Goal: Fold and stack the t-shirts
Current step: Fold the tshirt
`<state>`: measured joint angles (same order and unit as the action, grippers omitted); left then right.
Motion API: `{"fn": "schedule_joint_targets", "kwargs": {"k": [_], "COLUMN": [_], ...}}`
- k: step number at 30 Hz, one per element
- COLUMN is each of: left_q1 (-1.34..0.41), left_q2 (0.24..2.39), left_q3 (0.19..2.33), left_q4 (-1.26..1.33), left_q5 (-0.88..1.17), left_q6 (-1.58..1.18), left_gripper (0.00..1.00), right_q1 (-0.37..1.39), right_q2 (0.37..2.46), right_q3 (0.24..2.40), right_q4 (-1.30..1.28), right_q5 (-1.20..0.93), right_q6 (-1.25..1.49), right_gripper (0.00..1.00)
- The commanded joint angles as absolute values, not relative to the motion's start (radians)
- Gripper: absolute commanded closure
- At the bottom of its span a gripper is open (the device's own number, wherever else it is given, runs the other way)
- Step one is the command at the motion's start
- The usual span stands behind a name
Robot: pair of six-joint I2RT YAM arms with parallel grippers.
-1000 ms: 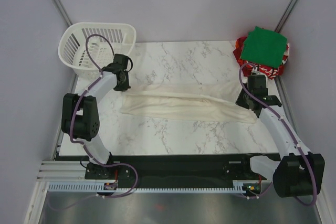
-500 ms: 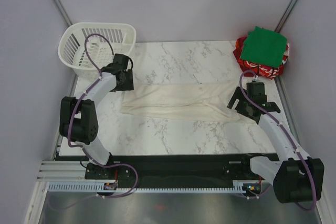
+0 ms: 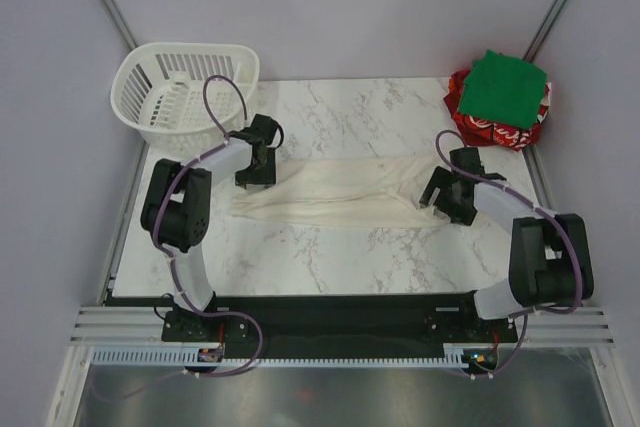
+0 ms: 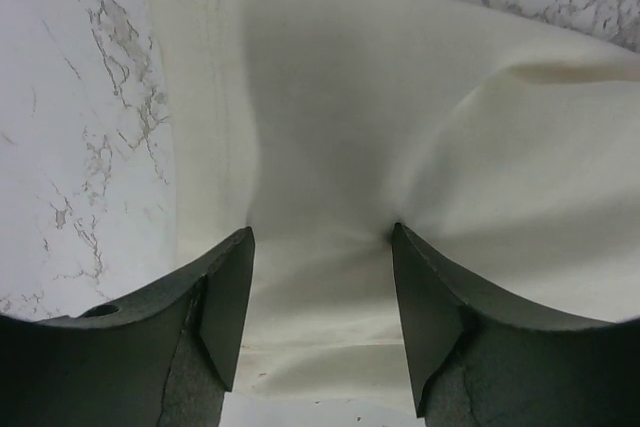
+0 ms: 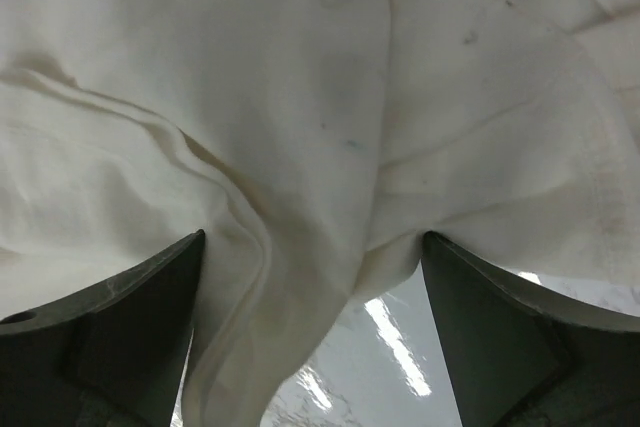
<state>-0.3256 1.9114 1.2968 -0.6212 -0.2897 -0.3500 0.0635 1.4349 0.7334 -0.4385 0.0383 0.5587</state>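
Well, the left fingers [image 4: 225, 307] stand apart with a fair gap between them, and they pinch nothing. The cream t-shirt [image 4: 330, 117] lies flat under that gap. Small creases in the cloth run in toward both tips, which seem to rest on it. To the left of the cloth's hemmed edge, the bare marble of the worktop [image 4: 70, 127] shows.

The right fingers [image 5: 130, 327] are spread wider and also grip nothing. Beneath them the same cream cloth is rumpled into soft folds and ridges. Its edge falls between the two tips, and a glossy patch of marble shows just past it.

From above, the cream t-shirt [image 3: 340, 192] lies as a long, narrow band across the middle of the worktop [image 3: 330, 247]. The left fingers [image 3: 255, 172] are down on its left end and the right fingers [image 3: 445, 197] on its right end.

In the far right corner, apart from the cream one, a green t-shirt [image 3: 508, 85] folded into a square sits on top of a red t-shirt [image 3: 490, 130] with white lettering. A white slotted basket [image 3: 150, 67] stands at the far left corner, behind the left arm.
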Motion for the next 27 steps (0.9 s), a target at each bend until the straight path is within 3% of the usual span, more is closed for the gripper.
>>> {"fn": "schedule_joint_targets", "kwargs": {"k": [1, 6, 11, 16, 22, 27], "left_q1": [-0.359, -0.448, -0.547, -0.702, -1.000, -1.055], "left_q2": [1.907, 1.866, 1.807, 1.709, 1.668, 1.499], "left_q3": [1.267, 1.166, 1.056, 0.924, 1.009, 1.092], "left_q4": [-0.623, -0.629, -0.637, -0.638, -0.623, -0.695], "left_q5": [-0.336, -0.347, -0.264, -0.064, 0.156, 0.105], "left_q6": [-0.390, -0.420, -0.498, -0.685, -0.888, -0.917], "left_gripper": [0.36, 0.39, 0.43, 0.42, 0.33, 0.28], "right_q1": [0.066, 0.066, 0.080, 0.106, 0.167, 0.180], "right_q2": [1.587, 1.936, 2.292, 2.563, 2.658, 2.467], "right_q3": [0.860, 1.206, 1.803, 2.361, 2.416, 2.295], "right_q4": [-0.318, -0.418, -0.633, -0.675, -0.338, -0.357], "right_q5": [0.025, 0.038, -0.057, -0.195, -0.483, -0.254], "right_q6": [0.572, 0.499, 0.494, 0.520, 0.542, 0.328], "right_gripper": [0.05, 0.06, 0.06, 0.02, 0.02, 0.02]}}
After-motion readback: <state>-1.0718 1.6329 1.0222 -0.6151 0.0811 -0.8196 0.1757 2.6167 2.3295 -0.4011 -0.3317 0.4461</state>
